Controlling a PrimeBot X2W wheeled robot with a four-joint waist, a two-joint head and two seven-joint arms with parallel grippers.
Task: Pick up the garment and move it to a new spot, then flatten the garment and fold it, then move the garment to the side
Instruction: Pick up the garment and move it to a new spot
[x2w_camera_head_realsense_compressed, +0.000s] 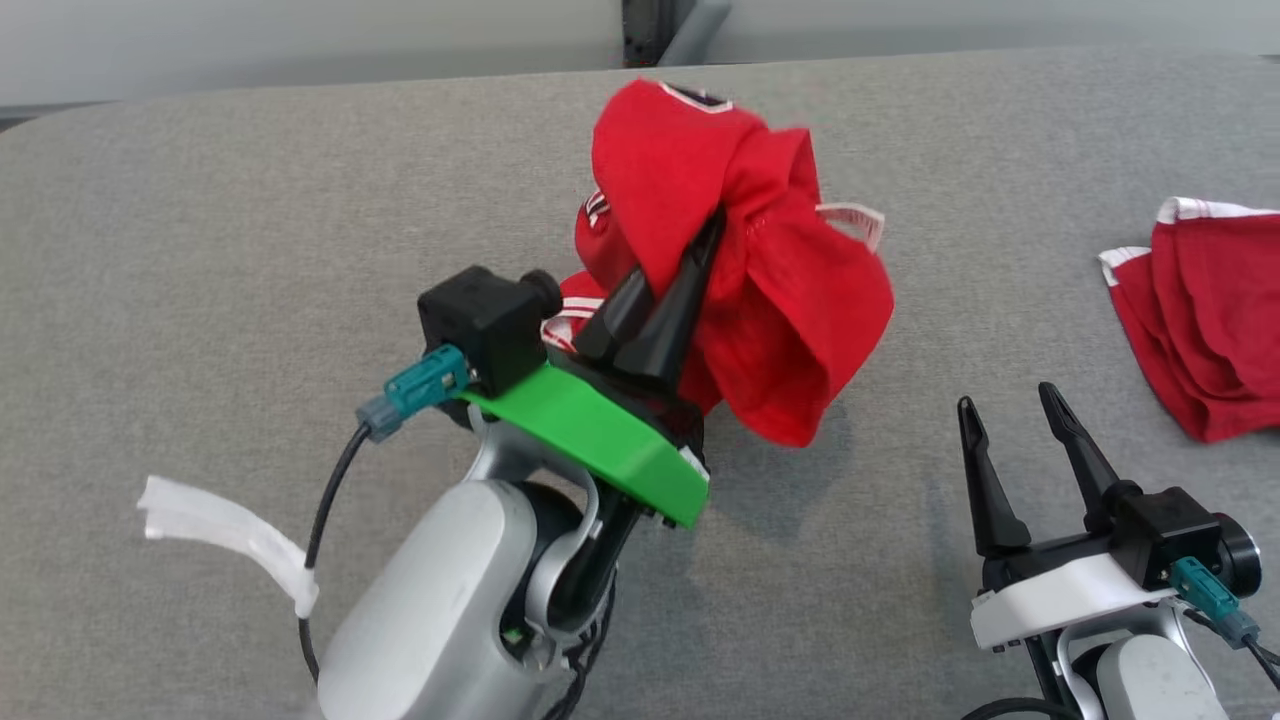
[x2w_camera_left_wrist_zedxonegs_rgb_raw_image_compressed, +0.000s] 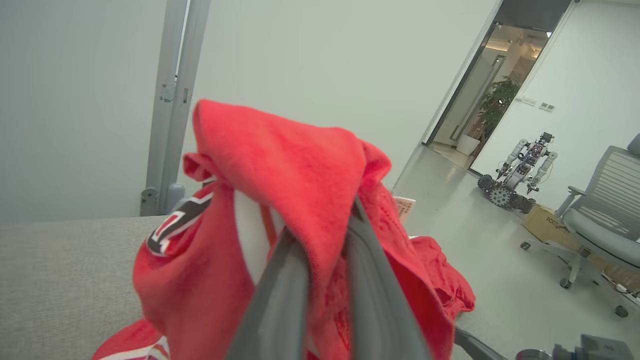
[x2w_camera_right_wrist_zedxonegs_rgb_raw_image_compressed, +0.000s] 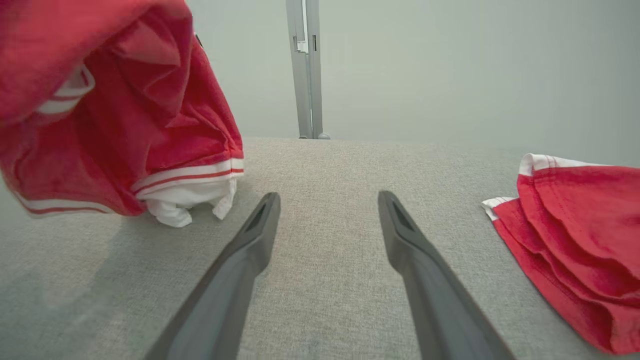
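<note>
A red garment (x2w_camera_head_realsense_compressed: 760, 300) with white and red trim hangs bunched in the air above the grey surface, its lower folds near the cloth top. My left gripper (x2w_camera_head_realsense_compressed: 715, 225) is shut on a fold of it, fingers pointing up and away. In the left wrist view the red garment (x2w_camera_left_wrist_zedxonegs_rgb_raw_image_compressed: 280, 200) drapes over both fingers (x2w_camera_left_wrist_zedxonegs_rgb_raw_image_compressed: 370, 300). The right wrist view has the same garment (x2w_camera_right_wrist_zedxonegs_rgb_raw_image_compressed: 110, 115) at upper left, its striped hem hanging just above the surface. My right gripper (x2w_camera_head_realsense_compressed: 1005, 400) stands open at the lower right, low over the surface with nothing between its fingers (x2w_camera_right_wrist_zedxonegs_rgb_raw_image_compressed: 250, 250).
A second red garment (x2w_camera_head_realsense_compressed: 1210, 320) lies folded at the right edge of the grey padded surface (x2w_camera_head_realsense_compressed: 250, 250). A white strip of tape (x2w_camera_head_realsense_compressed: 220, 530) hangs on my left arm's cable. Beyond the table a metal post (x2w_camera_right_wrist_zedxonegs_rgb_raw_image_compressed: 305, 70), a small robot (x2w_camera_left_wrist_zedxonegs_rgb_raw_image_compressed: 520, 175) and an office chair (x2w_camera_left_wrist_zedxonegs_rgb_raw_image_compressed: 600, 220) stand.
</note>
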